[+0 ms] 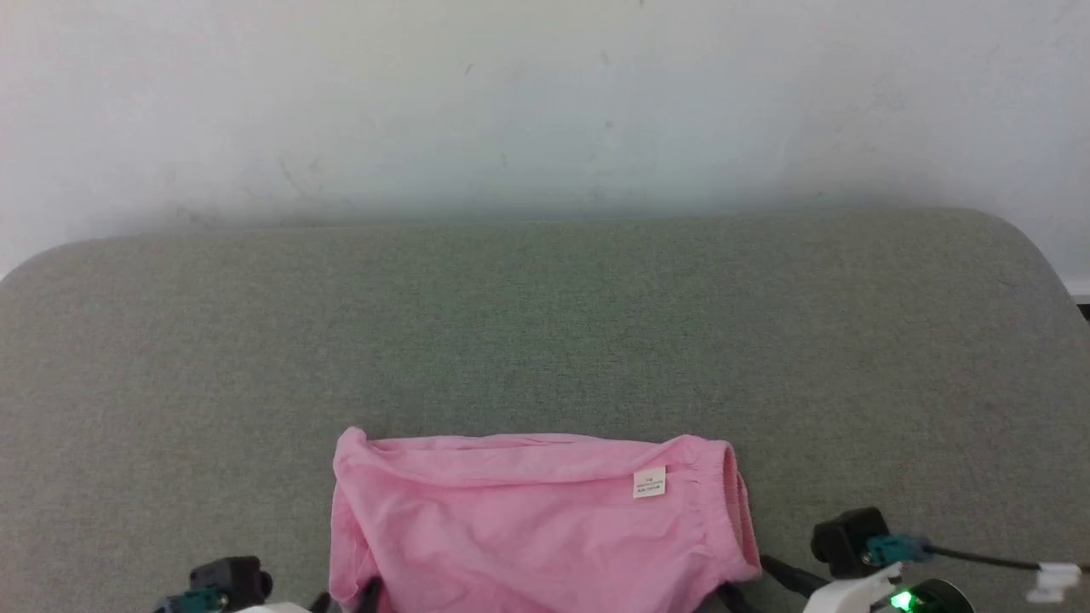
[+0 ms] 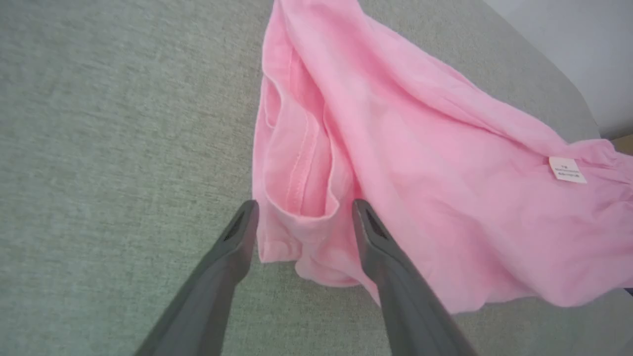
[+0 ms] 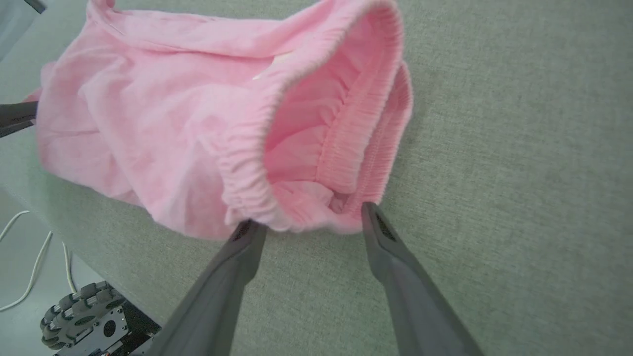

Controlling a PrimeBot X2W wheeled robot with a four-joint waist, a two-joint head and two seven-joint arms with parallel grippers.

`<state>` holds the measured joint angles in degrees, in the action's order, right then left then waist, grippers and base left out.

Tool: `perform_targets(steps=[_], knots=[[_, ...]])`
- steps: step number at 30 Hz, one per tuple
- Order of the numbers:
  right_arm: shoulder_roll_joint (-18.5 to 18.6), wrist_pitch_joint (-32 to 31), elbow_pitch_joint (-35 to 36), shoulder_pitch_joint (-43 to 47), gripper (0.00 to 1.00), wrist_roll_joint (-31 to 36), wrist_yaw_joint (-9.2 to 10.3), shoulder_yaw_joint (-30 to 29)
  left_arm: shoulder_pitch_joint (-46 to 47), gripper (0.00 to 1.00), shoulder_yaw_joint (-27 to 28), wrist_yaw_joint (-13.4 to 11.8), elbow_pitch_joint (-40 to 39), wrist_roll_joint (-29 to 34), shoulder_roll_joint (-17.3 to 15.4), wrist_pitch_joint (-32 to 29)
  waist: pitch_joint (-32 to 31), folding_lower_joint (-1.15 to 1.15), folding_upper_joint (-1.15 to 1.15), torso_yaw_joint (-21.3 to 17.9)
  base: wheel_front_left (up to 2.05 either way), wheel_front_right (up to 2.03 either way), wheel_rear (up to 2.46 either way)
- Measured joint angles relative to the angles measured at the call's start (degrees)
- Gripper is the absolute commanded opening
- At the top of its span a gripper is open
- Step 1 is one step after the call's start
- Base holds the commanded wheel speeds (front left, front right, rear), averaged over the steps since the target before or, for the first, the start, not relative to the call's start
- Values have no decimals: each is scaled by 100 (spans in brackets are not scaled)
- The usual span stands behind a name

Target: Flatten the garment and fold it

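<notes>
Plainly lying on the grey-green cushion [image 1: 545, 323] near its front edge as a limp, light, thin garment [image 1: 528, 528], best pinched at gathered waistband [image 3: 346, 143] and leg hem [image 2: 299, 168], each straddled by the wide-spread, empty right gripper [image 3: 307, 215] and left gripper [image 2: 304, 203].

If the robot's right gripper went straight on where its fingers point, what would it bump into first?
Probably the pink garment. Its gathered waistband lies right at the tips of the open right gripper, on the grey-green cushion. Depth is hard to judge, though.
</notes>
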<state>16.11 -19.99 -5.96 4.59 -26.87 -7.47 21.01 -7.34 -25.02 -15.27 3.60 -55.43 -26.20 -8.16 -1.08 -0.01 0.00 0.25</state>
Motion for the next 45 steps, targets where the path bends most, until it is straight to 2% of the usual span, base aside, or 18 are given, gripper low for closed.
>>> perform_targets(steps=[4,8,12,17,24,34,35,36,37,38,45], knots=[[-235,156,760,478,100,314,-4,-415,-2,100,213,-175,-101,302,-24,575,-52,0,0,-46,0,0,0],[-755,133,1369,736,100,671,0,-956,-10,100,387,-343,-248,670,-98,1183,-115,0,0,-73,0,0,0],[-1082,-141,1501,702,100,931,-1,-1094,8,100,478,-354,-328,1021,-146,1764,-127,0,0,-38,0,0,0],[-1118,-417,1015,303,100,1122,0,-1160,163,100,538,-356,-471,1438,-104,2157,-75,1,0,99,0,0,0],[-1040,-587,108,-105,100,1212,0,-1485,225,100,577,-313,-621,1844,63,2269,90,1,0,408,0,0,0],[-914,-1166,-918,-534,100,667,0,-1339,287,100,581,-190,-692,2269,219,2288,387,1,0,664,0,0,0],[-895,-1260,-980,-589,82,568,0,-1323,287,100,573,-187,-691,2304,227,2288,404,1,0,681,0,0,0],[-872,-1374,-1037,-641,41,488,1,-1295,287,100,569,-185,-689,2330,234,2288,414,1,0,694,0,0,0],[-824,-1467,-1067,-699,25,457,1,-1239,287,100,561,-183,-687,2349,237,2288,415,1,0,700,0,0,0],[-790,-1533,-1093,-741,0,396,1,-1206,287,100,559,-174,-686,2373,245,2288,408,0,0,701,0,0,0],[-679,-1573,-1148,-854,0,151,1,-864,230,100,592,-148,-701,2427,270,2288,307,0,0,597,0,0,0]])
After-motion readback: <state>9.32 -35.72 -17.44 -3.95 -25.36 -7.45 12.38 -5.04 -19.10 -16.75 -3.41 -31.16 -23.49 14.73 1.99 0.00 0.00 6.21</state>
